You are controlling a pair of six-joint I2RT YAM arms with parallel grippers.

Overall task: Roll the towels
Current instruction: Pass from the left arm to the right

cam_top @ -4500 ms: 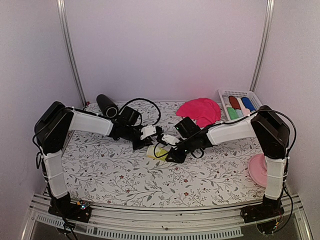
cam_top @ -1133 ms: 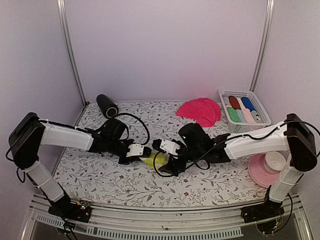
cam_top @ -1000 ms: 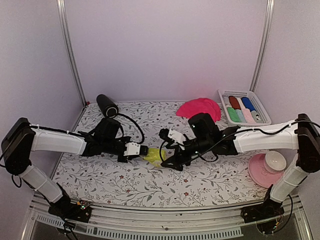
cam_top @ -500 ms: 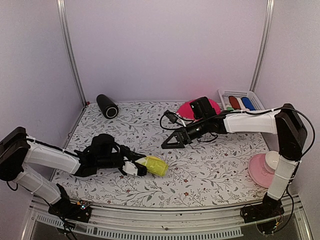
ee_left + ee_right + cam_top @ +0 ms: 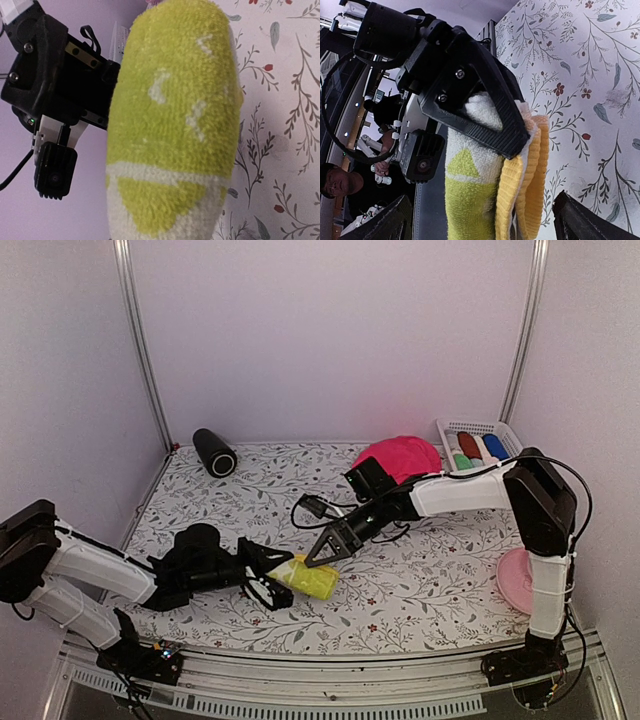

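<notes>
From above, my left gripper [image 5: 277, 582] is clamped on the rolled yellow towel [image 5: 312, 579] near the tabletop's front edge, its arm stretched low. My right gripper [image 5: 322, 551] gapes wide and empty just beside it, its arm reaching in from the right.

Left wrist: the yellow towel [image 5: 175, 125] fills the view, a lime terry roll with white marks.

Right wrist: my fingers [image 5: 387, 222] stand far apart, with the yellow towel [image 5: 470, 200] between them.

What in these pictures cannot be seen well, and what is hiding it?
- Top external: pink plate, mostly behind the right arm.
- Top external: towel rolls in the basket, too small to count.
- Left wrist: left gripper, hidden by the yellow towel filling the view.
</notes>
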